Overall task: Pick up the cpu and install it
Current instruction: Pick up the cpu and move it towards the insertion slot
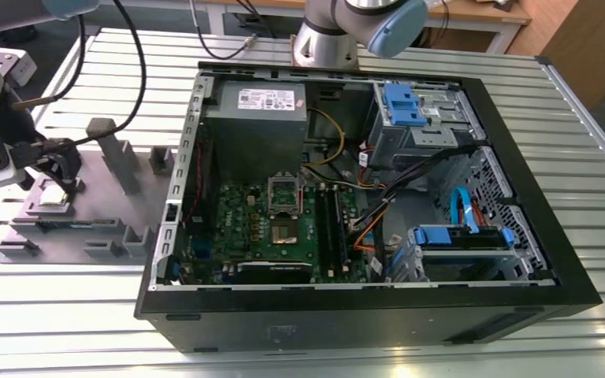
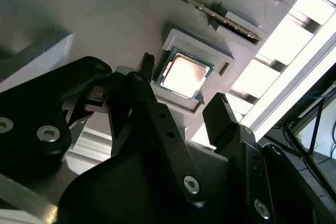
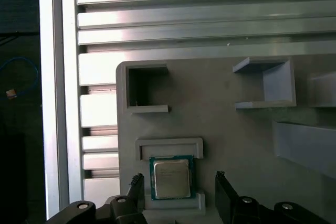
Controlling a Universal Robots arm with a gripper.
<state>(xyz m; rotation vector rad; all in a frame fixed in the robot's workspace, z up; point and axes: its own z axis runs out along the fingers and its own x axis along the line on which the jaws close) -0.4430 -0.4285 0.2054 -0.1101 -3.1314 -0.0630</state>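
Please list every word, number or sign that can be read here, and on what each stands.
No text can be read.
On the power supply, a white label: print too small to read.
On the cpu, between the open gripper's fingers: top markings too faint to read.

A slotted aluminium table (image 1: 387, 67), built of long ribbed profiles, carries everything. Toward the exterior view's left, a matte grey fixture plate (image 1: 84, 213) lies flat on it (raised blocks and square pockets stand out of its top). In the first wrist view, the plate's edge sits near the table's rim. Just beside the plate, toward the exterior view's right, an open black computer case (image 1: 334, 327) lies on its side.
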